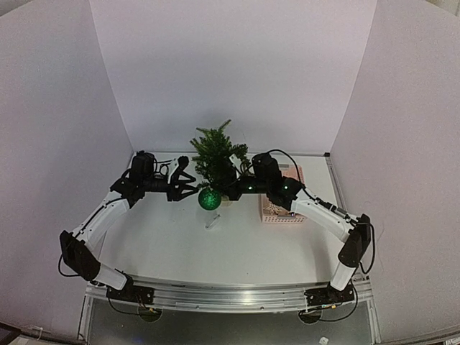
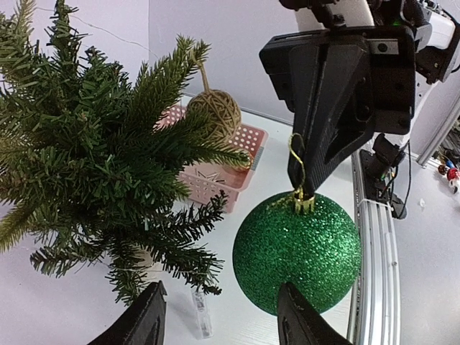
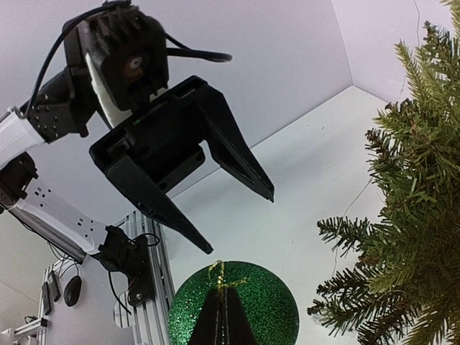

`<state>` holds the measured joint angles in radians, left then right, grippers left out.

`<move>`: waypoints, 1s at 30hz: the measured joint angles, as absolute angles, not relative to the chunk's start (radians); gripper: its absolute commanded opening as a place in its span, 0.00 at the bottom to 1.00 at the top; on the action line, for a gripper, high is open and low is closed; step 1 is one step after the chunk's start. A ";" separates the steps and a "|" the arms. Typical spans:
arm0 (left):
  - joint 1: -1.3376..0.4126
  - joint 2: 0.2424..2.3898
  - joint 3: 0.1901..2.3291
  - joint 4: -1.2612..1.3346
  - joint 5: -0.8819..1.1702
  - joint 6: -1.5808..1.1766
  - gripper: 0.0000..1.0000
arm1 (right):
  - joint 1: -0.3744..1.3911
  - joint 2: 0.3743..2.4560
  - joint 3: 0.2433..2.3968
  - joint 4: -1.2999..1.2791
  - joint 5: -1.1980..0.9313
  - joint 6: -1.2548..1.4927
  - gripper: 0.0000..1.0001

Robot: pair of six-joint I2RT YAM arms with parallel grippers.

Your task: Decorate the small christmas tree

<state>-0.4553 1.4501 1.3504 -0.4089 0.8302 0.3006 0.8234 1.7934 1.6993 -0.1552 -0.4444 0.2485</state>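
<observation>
My right gripper was pinched shut on the gold cap of the green bauble, w/ the thin gold loop curling up along one finger. The bauble hung under the tips. It was a full sphere, crusted all over in coarse sparkly glitter, and the cap was ribbed and crown-shaped.

My left gripper was spread wide and held nothing. Its fingers were matte black, flat-sided wedges tapering to thin tips, aimed at the bauble from the side. I couldn't tell if one tip grazed the glitter.

The small christmas tree stood upright at the back-centre of the table, between both grippers, and the bauble was just beside its lower branches. The branches were bushy, w/ stiff dark green needles. A twine ball, wound from tan string, hung from one branch. The pink basket, perforated plastic w/ straight walls, sat just beyond the tree on my right. A small clear tube-like piece lay flat on the smooth white tabletop near the tree's foot.
</observation>
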 measured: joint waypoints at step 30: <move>-0.513 1.482 1.031 0.257 0.861 -0.055 0.47 | 0.804 1.856 1.654 -0.248 -0.388 0.282 0.00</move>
